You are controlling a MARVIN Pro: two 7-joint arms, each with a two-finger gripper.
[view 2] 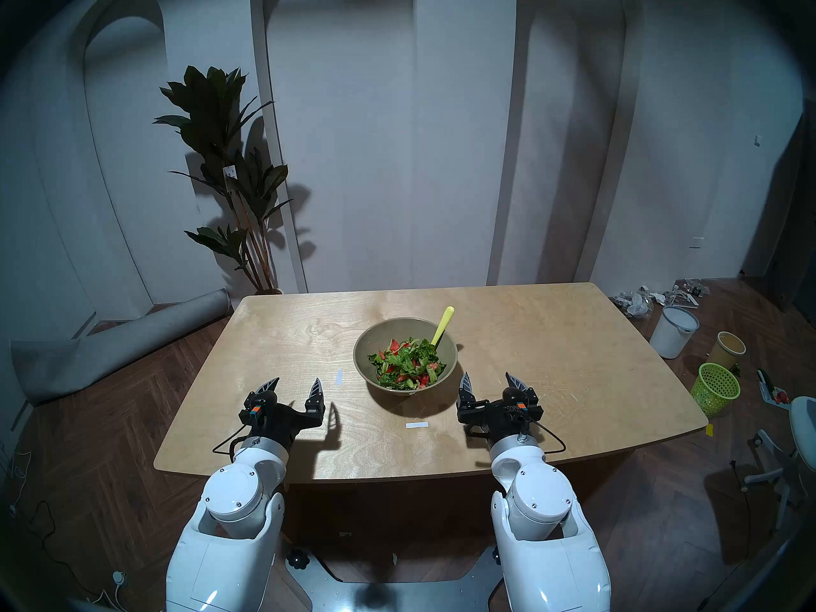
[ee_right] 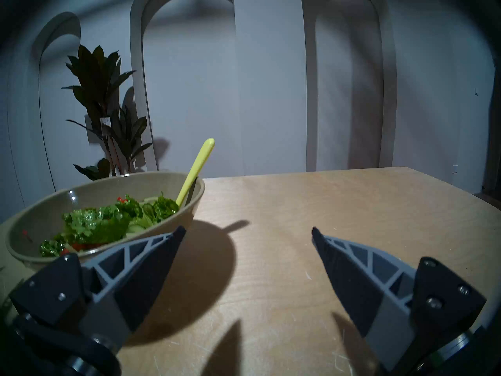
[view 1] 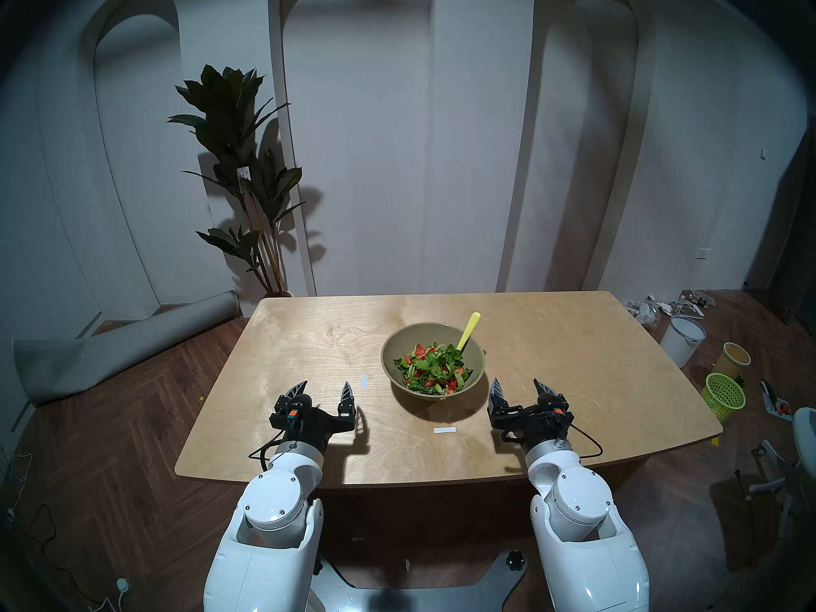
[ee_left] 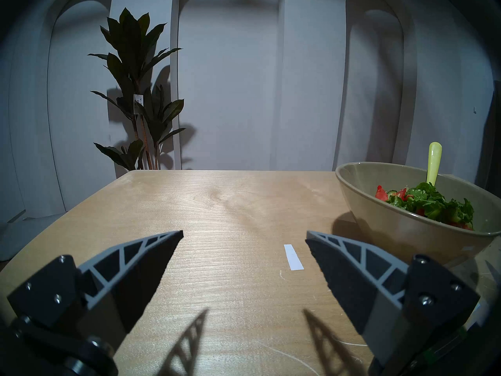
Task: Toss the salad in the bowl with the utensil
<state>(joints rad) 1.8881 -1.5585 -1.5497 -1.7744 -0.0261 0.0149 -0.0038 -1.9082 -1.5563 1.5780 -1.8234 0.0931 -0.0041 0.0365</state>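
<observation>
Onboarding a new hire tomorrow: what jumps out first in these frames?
The olive bowl near the middle of the wooden table, heaped with green-and-red salad, and the yellow-green spoon leaning on its far right rim, scoop buried in the leaves. Next, the left gripper and right gripper, both open and empty, hovering over the table's near edge on either side of the bowl. A tall dark plant stands behind the table's far left corner.
</observation>
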